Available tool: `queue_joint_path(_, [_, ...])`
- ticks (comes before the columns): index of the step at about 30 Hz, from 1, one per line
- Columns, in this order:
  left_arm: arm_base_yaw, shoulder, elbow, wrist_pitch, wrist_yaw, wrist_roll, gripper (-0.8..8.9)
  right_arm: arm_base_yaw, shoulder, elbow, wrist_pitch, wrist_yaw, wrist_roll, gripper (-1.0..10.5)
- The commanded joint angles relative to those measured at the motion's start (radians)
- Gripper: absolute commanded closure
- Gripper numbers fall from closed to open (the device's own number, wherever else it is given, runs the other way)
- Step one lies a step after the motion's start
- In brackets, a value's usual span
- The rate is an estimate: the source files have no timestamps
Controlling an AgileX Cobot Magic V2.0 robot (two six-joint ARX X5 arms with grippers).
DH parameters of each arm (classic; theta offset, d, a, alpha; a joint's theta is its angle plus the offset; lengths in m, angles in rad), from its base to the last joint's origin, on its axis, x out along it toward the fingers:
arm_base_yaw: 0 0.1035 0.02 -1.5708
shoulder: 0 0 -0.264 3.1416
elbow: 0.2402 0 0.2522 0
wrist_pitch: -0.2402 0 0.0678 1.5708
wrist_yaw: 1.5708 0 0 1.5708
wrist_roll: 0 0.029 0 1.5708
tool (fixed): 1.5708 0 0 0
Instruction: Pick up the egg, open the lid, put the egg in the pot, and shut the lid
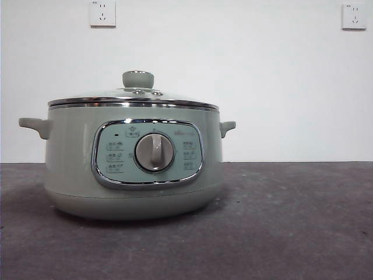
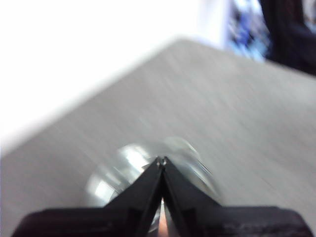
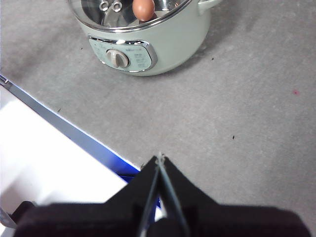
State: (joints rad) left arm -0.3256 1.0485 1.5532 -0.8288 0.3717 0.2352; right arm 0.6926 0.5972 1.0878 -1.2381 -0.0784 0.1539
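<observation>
Lid point(image 1: 133, 99) sits on the pot point(image 1: 131, 166) — egg point(image 3: 143, 9) visible inside through the glass. Left gripper point(image 2: 161, 160) clenched, empty, above the blurred lid; right gripper point(image 3: 159, 157) clenched, empty, well apart from the pot.

Plain test bench, bare white wall point(image 1: 233, 70), wall sockets point(image 1: 102, 13), grey tabletop point(image 1: 291, 221)

No legible text anywhere. Only small blurred button markings and a faint unreadable brand mark on the chrome-framed control panel point(image 1: 148, 153) of the round sage-green cooker pot point(image 1: 70, 169).
</observation>
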Motion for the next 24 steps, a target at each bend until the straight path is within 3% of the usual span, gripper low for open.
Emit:
queue_joint_path(1, [0.070, -0.072, -0.071, 0.122, 0.038, 0.039, 8.17, 0.001, 0.001, -0.008, 0.004, 0.002, 0.010, 9.5])
queue_joint_path(4, [0.153, -0.167, -0.205, 0.236, 0.053, 0.039, 8.17, 0.001, 0.001, -0.008, 0.004, 0.002, 0.010, 9.5])
queue_joint_path(11, [0.293, -0.419, -0.631, 0.475, -0.018, 0.037, 8.17, 0.001, 0.001, -0.008, 0.004, 0.002, 0.010, 9.5])
queue_joint_path(18, [0.316, -0.638, -1.042, 0.675, -0.095, -0.024, 8.17, 0.001, 0.001, -0.008, 0.004, 0.002, 0.010, 9.5])
queue_joint_path(24, [0.316, -0.786, -1.293, 0.747, -0.142, -0.079, 8.17, 0.001, 0.001, -0.008, 0.004, 0.002, 0.010, 9.5])
